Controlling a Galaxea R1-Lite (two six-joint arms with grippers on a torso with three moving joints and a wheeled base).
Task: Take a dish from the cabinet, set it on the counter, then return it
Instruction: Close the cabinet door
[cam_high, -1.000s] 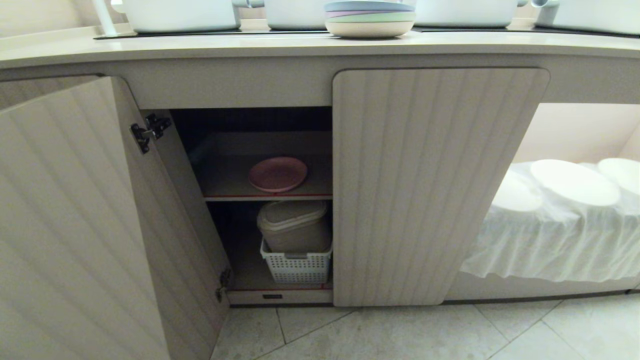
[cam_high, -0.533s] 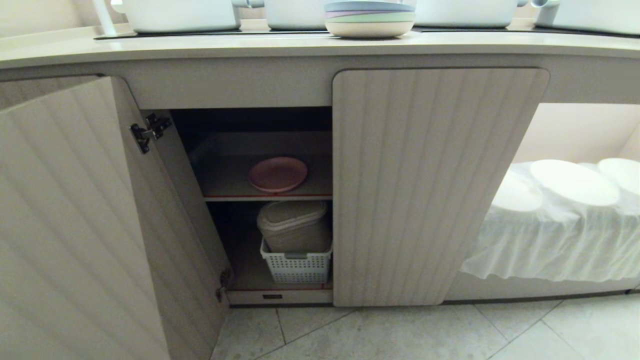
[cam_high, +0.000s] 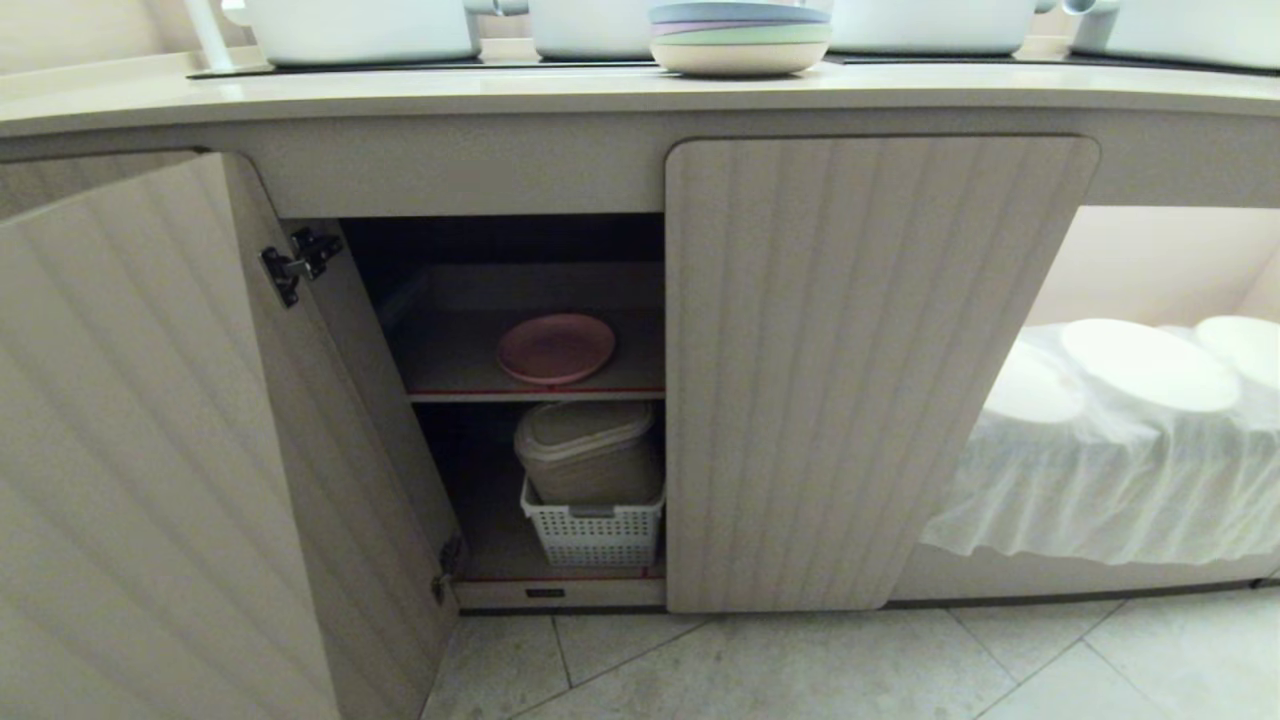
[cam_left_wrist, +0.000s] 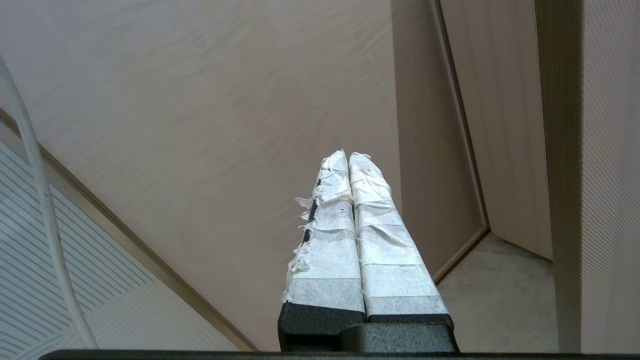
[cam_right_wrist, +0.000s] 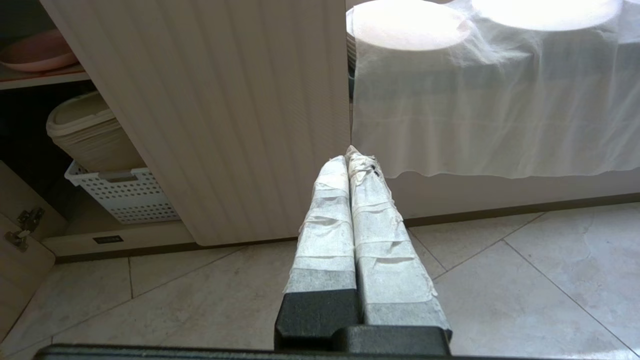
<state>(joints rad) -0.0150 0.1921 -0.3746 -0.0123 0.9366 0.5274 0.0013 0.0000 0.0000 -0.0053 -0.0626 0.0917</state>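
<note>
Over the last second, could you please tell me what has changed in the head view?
Nothing visibly changed: the pink plate lies on the cabinet's inner shelf, the left door stands open, and neither pincer appears in that view.

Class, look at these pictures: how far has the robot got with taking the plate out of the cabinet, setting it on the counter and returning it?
Done: the cabinet's left door stands open. In hand: nothing; the left gripper and right gripper are both shut and empty, neither near the shelf. The pink plate lies on the cabinet shelf, so whether it has already made the trip cannot be told. The counter holds only a stack of plates and pots.
</note>
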